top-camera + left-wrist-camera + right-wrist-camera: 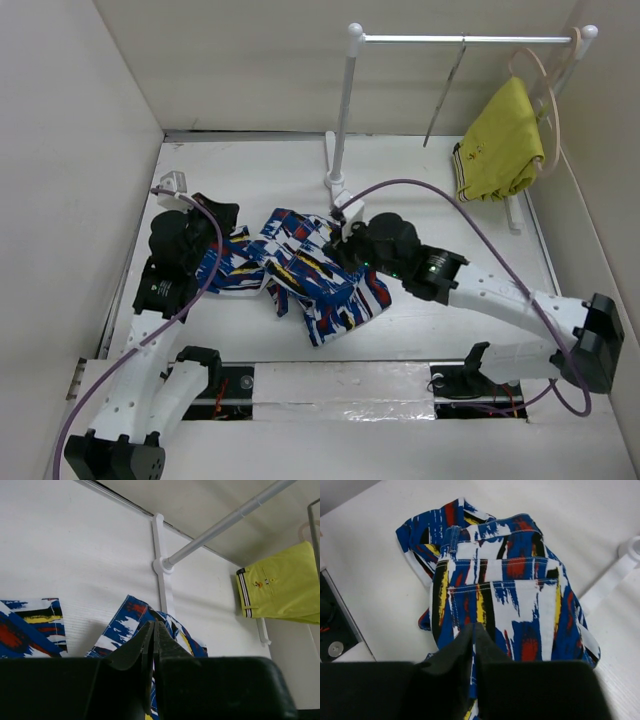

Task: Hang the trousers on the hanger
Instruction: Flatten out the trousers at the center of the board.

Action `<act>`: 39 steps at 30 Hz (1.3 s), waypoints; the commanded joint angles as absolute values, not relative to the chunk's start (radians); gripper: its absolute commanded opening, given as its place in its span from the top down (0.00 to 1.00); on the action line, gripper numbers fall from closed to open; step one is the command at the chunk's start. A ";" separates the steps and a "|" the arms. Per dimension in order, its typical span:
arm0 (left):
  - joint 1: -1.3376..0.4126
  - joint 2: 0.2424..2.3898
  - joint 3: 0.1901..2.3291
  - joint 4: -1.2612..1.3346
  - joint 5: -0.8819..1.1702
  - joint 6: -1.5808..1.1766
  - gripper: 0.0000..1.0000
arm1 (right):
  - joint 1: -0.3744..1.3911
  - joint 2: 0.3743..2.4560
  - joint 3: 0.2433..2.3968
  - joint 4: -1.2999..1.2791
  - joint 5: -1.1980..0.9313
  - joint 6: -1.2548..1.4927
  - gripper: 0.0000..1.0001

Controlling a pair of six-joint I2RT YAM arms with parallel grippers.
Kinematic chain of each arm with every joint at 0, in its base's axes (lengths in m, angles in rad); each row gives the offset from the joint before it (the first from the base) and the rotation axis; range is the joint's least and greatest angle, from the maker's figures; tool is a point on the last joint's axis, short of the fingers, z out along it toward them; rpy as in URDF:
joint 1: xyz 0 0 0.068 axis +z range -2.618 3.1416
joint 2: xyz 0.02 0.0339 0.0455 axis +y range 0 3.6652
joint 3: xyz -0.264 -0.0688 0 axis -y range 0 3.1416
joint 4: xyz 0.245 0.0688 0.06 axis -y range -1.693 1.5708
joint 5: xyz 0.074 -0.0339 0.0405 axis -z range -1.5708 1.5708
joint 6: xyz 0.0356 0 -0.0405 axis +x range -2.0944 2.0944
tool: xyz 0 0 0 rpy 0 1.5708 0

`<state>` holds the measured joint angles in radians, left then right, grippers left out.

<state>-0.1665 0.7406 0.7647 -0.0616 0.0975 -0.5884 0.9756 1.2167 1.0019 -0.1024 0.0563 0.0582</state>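
Note:
The blue-and-white printed trousers (310, 275) lie crumpled on the white table between my two arms. My left gripper (232, 240) is shut on nothing, with printed fabric (122, 622) lying beyond the fingertips (165, 640). My right gripper (336, 246) is shut on nothing, above the trousers, with cloth lying beyond its fingertips. The thin grey hanger (445, 95) hangs empty from the rail at the back, apart from both grippers. It shows as a thin rod at the right edge of the left wrist view (313, 535).
A white rack has a rail (460, 40), a pole (343, 110) and a foot (335, 182) just behind the trousers. A yellow garment (500, 145) hangs on a pale beige hanger (552, 95) at the rail's right end. Walls close in left, back and right.

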 commanded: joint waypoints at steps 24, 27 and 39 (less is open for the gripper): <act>-0.166 0.497 0.423 -0.095 -0.176 -0.857 0.64 | 1.186 2.020 1.628 -0.183 0.452 -0.141 0.29; -0.166 0.492 0.379 -0.084 -0.150 -0.859 0.64 | 1.186 2.037 1.623 -0.166 0.537 -0.123 0.39; -0.166 0.479 0.353 -0.092 -0.175 -0.880 0.62 | 1.195 2.045 1.594 -0.127 0.469 -0.121 0.29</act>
<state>-0.1661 0.5098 0.3645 -0.1013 -0.1413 -0.8654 1.1877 2.0369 1.5810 -0.1711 0.4881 -0.1349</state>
